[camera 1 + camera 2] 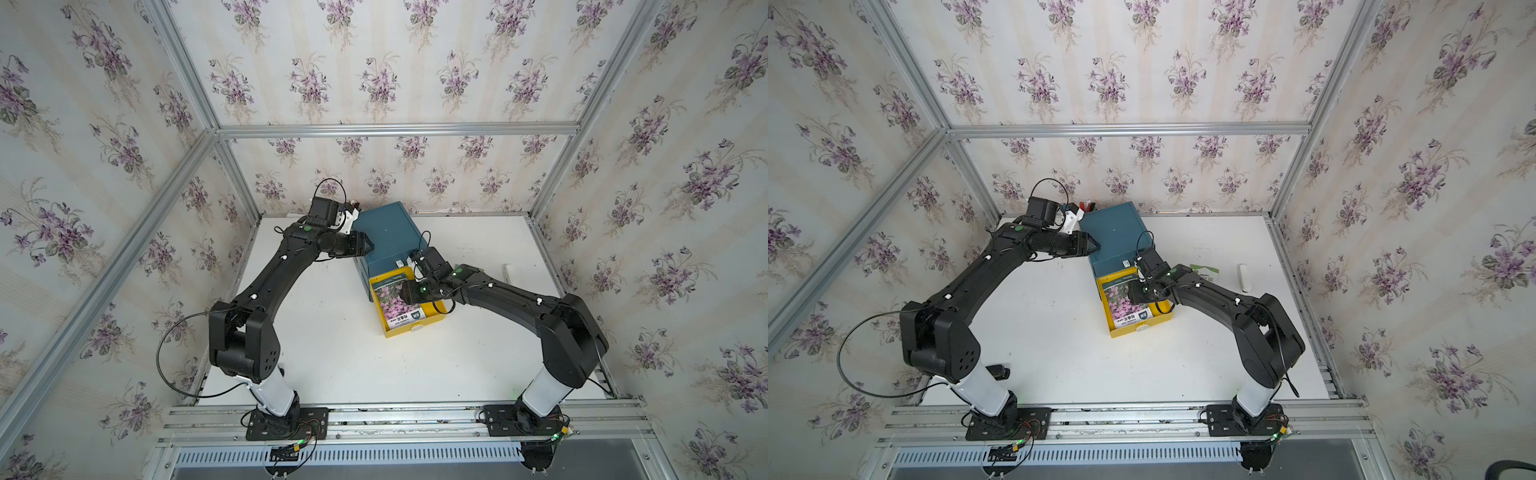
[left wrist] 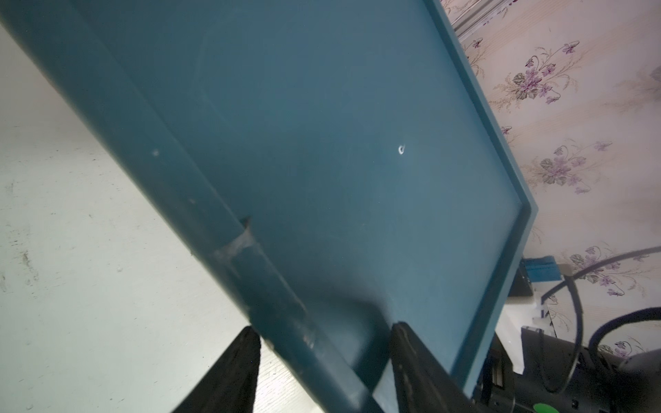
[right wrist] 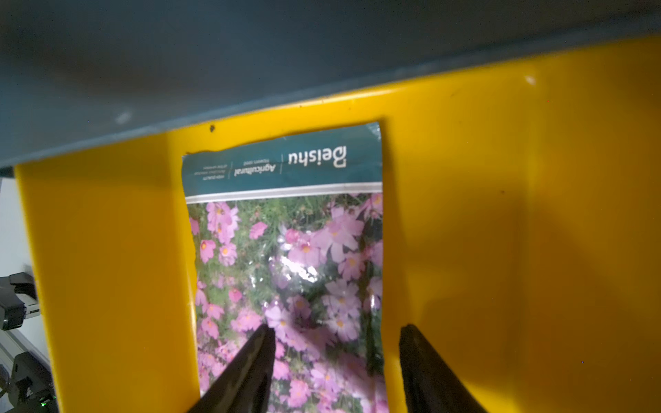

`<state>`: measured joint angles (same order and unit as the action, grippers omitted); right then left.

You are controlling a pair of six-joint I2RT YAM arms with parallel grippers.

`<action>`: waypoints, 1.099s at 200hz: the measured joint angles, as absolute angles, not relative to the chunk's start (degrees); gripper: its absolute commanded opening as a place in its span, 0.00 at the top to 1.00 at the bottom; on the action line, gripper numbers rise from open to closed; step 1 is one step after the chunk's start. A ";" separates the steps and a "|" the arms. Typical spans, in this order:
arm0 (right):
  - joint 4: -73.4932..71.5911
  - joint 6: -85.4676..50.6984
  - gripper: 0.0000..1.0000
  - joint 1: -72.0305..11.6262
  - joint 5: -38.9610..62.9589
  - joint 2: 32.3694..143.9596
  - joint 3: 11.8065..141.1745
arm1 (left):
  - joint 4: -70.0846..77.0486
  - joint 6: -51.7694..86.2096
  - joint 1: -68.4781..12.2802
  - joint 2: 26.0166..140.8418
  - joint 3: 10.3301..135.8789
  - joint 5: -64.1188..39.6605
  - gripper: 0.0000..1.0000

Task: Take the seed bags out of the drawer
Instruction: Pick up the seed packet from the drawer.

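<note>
The white table carries a blue cabinet at its far middle. The left fingers are closed over the cabinet's left top edge, one on the top and one on the side, apparently to steady it.

The cabinet's yellow drawer is pulled out towards the near side, so the opening step looks done. One seed bag lies flat on the drawer floor, towards its left side, with nothing lifting it.

The right fingers hang low inside the drawer with a clear gap between them and hold nothing. One tip is over the flower photo and the other over bare yellow floor, so they straddle the bag's edge. I judge a pinch on that edge comes next.

A second packet, green and white, seems to lie on the table just beyond the right forearm, partly hidden. It probably counts as already out. No third bag shows in any view, so I cannot tell where it is.

In the right wrist view the bag's teal band reads "Beishu", then "Agricultural" in smaller type. The finer lines beside it are too blurred to read. In both top views the near end has a white strip with bold dark characters and a small green tag, both too small to make out.
</note>
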<state>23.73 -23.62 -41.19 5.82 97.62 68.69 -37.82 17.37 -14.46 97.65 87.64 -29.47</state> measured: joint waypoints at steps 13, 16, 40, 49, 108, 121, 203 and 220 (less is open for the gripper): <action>23.46 -23.62 0.43 -41.19 5.91 97.91 68.49 | -37.82 17.37 -14.46 97.65 87.64 -29.47 0.39; 23.44 -23.62 0.43 -41.21 5.93 97.95 68.45 | -37.82 17.37 -14.46 97.65 87.64 -29.47 0.39; 23.16 -23.64 0.49 -41.25 6.87 98.08 68.27 | -38.06 17.37 -14.46 97.89 87.88 -29.47 0.39; 23.03 -23.64 0.51 -41.28 7.11 98.10 68.27 | -38.13 17.34 -14.46 97.97 87.99 -29.47 0.39; 22.61 -23.62 0.65 -41.34 9.93 99.15 68.25 | -38.50 17.34 -14.46 98.13 88.27 -29.47 0.39; 22.57 -23.62 0.67 -41.34 10.20 99.33 68.23 | -38.52 17.34 -14.46 98.13 88.29 -29.47 0.39; 22.37 -23.57 0.86 -41.28 11.00 99.46 67.94 | -38.41 17.32 -14.46 97.86 88.05 -29.30 0.39; 22.17 -23.62 0.91 -41.30 11.14 99.46 67.81 | -38.41 17.30 -14.46 97.84 88.05 -29.30 0.39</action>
